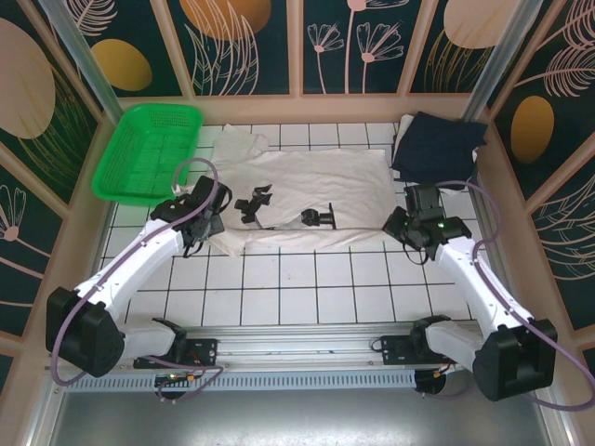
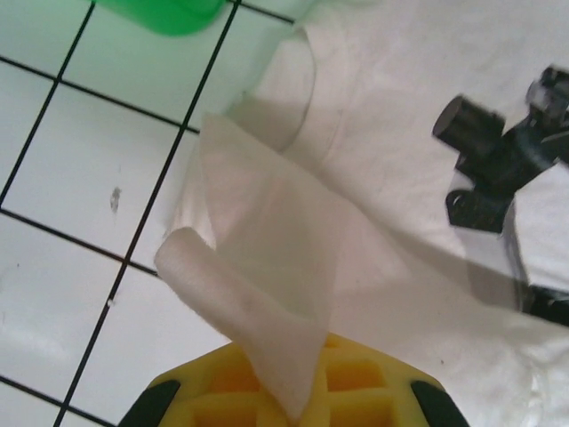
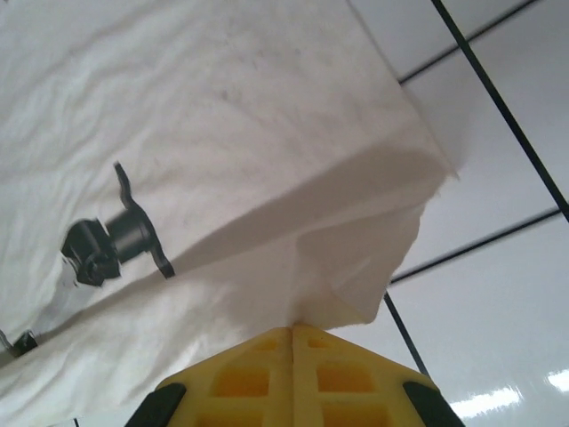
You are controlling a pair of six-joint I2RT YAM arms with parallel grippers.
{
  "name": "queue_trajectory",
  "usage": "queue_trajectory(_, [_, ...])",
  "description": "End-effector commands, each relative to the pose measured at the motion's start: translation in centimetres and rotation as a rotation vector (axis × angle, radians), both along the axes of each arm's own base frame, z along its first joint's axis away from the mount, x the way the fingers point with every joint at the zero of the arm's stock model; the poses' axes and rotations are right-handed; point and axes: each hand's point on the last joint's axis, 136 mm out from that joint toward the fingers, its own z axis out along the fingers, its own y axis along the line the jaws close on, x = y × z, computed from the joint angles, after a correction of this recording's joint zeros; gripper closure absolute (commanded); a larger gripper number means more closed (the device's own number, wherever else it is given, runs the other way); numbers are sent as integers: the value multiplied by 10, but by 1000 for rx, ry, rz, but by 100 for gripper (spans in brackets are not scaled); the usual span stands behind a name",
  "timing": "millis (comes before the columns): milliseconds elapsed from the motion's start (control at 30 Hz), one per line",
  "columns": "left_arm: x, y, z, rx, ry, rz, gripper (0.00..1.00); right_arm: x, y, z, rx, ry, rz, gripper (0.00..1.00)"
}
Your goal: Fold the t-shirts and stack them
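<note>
The cream t-shirt (image 1: 307,186) lies spread on the tiled table, with black printed figures (image 1: 253,203) on it. My left gripper (image 1: 206,221) is shut on its near left corner; in the left wrist view the cloth (image 2: 267,294) rises in a fold from between the yellow fingers (image 2: 222,391). My right gripper (image 1: 402,226) is shut on the shirt's near right corner, and the pinched cloth (image 3: 356,267) lifts off the tiles above the closed yellow fingers (image 3: 258,378). The dark navy t-shirt (image 1: 437,149) lies folded at the back right.
A bright green mesh basket (image 1: 149,149) stands at the back left, close to the left arm. White tiles with black grid lines (image 1: 297,279) stretch in front of the cream shirt. Patterned walls enclose the table on three sides.
</note>
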Motion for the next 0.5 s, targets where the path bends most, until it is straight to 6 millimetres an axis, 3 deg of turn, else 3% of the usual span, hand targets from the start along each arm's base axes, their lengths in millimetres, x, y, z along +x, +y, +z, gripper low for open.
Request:
queue_trajectory(0, [-11,7,-9,19,33,26,100,-16,-18,-8,-65,54,-71,100])
queue_trajectory(67, [-7,9,-14,54,42,29,100,-8,-28,-8,-102,31,-83,100])
queue_trajectory(200, [15,18,-16,178,59,68,100,26,-48,-14,-92,19,-115,100])
queue_trajectory(333, [37,22,-2,278,73,102,100,57,-47,-13,-83,7,-87,100])
queue_trajectory(467, [33,24,9,269,52,107,100,58,-45,-11,-85,24,-75,100])
